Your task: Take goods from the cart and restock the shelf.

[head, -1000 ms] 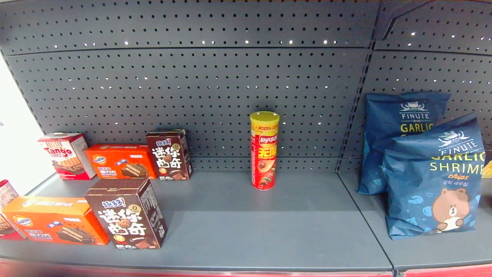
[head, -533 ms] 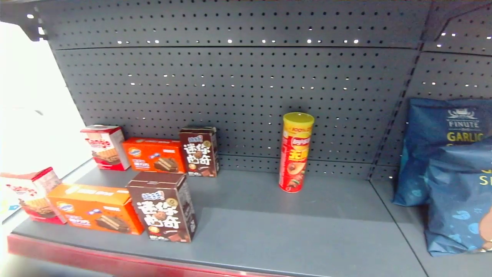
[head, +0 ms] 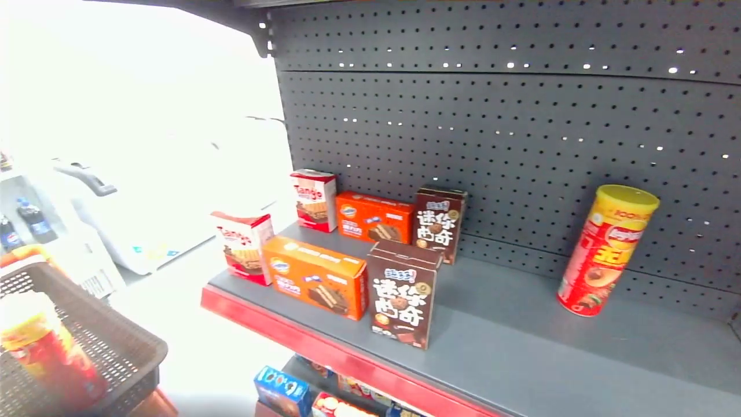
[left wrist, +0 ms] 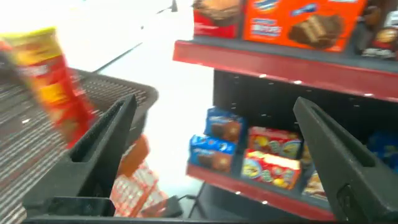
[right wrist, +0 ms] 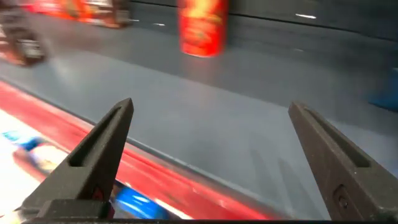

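Where basket (head: 128,335) stands, chip can (head: 49,354) inside

Mid-left of frame: white cabinet (head: 155,233) with dark handle (head: 87,178). Far-left edge: two dark blue-capped bottles (head: 35,221).

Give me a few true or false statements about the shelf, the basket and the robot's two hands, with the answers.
1. The shelf can stands upright on the shelf. True.
2. The left hand grips a can. False: it is open and empty. The cart can sits in the basket.
3. Two brown boxes stand on the shelf. True: the front brown box and the back brown box.
4. The right hand is shut. False: it is open, over the shelf's front edge.
5. The basket is empty. False: it holds the cart can.
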Robot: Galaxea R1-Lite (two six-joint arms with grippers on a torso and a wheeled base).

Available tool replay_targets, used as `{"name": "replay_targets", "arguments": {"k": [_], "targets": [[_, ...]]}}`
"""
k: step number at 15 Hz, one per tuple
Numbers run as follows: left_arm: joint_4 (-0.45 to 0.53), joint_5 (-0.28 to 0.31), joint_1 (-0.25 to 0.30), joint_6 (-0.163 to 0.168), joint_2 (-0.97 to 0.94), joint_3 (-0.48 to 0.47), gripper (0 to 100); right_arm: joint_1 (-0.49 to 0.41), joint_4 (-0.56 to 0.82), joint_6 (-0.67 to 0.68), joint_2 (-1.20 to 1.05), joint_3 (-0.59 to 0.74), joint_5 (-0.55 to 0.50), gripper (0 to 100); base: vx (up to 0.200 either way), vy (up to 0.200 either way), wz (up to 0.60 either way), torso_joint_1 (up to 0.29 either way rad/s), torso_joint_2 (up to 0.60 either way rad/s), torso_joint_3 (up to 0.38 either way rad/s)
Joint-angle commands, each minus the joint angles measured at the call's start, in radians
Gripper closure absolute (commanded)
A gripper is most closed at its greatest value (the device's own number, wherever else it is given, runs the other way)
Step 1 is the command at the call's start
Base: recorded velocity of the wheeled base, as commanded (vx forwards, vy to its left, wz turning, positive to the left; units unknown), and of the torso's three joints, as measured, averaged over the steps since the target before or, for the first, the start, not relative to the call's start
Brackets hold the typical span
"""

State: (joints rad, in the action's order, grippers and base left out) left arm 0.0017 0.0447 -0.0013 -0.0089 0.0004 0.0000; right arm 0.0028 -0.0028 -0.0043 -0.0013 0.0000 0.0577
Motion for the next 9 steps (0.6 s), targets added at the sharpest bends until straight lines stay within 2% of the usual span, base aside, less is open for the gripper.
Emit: {"name": "replay_targets", "arguments": {"k": [1,9], "targets": [[0.0,0.0,0.0,0.0,0.0,0.0,0,0.0,0.0,0.0,0.001,0.0,0.001,0,0.0,0.0,0.6,0.007,0.01,0.002],[0.0,0.001,0.0,0.004,0.0,0.0,0,0.0,0.0,0.0,0.001,0.0,0.001,0,0.0,0.0,0.6,0.001,0.0,0.004]]}}
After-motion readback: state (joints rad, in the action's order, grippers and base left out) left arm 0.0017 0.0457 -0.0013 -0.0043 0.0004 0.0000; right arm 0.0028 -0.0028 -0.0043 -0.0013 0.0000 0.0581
